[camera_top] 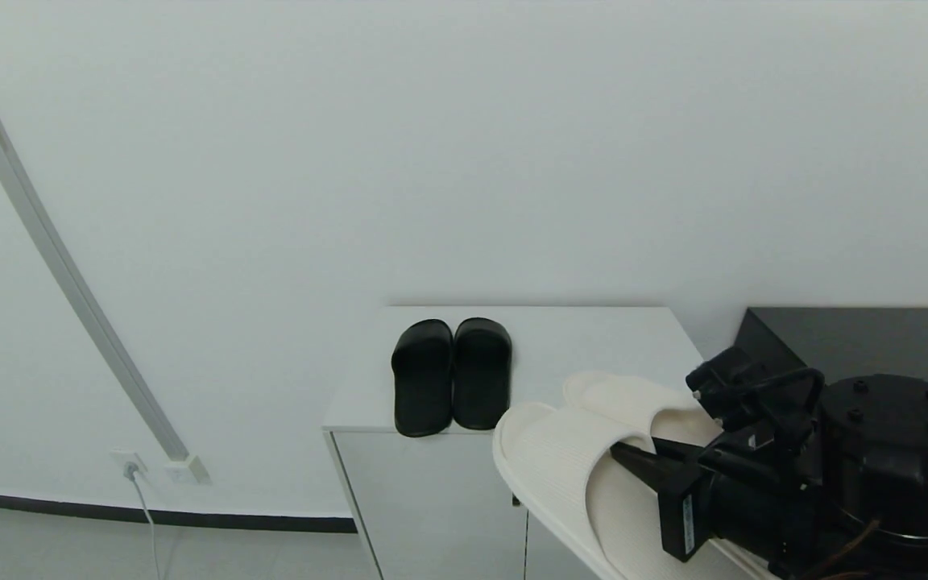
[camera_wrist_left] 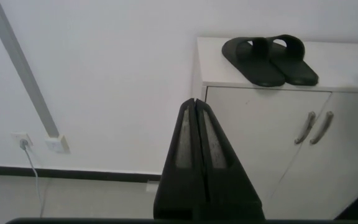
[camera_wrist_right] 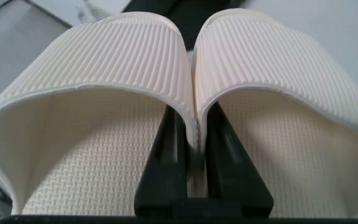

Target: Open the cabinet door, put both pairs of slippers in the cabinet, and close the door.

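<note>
Right pincer (camera_wrist_right: 191, 152): clamped on the pair of cream ribbed foam slippers (camera_top: 561, 459), pinching their touching inner walls together; they are held raised before the white cabinet (camera_top: 432, 499).
Left pincer (camera_wrist_left: 194, 106): closed, empty.
Black rubber slides (camera_top: 450, 374): side by side on the cabinet top.
Doors: shut, with the metal handles (camera_wrist_left: 314, 127) untouched.
Handling: the slippers are probably light, soft and springy. Holding both straps together suits them, but a loose grip could let them splay.

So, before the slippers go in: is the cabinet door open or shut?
Shut: both doors lie flush with no gap between them, handles side by side.
</note>
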You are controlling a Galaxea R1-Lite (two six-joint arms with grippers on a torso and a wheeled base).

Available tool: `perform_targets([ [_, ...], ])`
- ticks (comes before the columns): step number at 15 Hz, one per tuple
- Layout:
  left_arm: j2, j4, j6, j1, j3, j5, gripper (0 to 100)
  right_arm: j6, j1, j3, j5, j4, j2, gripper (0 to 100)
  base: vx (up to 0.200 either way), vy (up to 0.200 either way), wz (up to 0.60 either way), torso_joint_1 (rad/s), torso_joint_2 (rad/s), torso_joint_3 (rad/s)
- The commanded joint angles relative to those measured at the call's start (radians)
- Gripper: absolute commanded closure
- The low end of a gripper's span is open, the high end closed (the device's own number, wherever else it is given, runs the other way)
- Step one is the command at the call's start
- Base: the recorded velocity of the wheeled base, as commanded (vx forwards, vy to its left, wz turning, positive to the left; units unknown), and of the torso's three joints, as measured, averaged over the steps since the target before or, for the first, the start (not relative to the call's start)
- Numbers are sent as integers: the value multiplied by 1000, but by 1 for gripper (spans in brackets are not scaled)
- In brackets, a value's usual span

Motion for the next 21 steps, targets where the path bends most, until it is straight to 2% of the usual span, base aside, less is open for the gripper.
perform_targets([
  [1,1,1,0,1,0,1,100,-27,-8,14,1,-1,-5,100,-200,0,0,-7,-7,7],
  [4,1,0,0,1,0,1,100,-75,-36,39,47,-1,-35,100,-200,0,0,2,1,4],
  [11,1,0,0,1,0,-1,100,-133,-48,76,52,-6,-51,100,0,0,0,0,0,0],
  [16,1,0,-1,1,0,1,100,-132,-82,94,133,-9,-62,100,0,0,0,0,0,0],
  [21,1,1,-1,1,0,1,100,-133,-84,105,139,-7,-65,100,0,0,0,0,0,0],
])
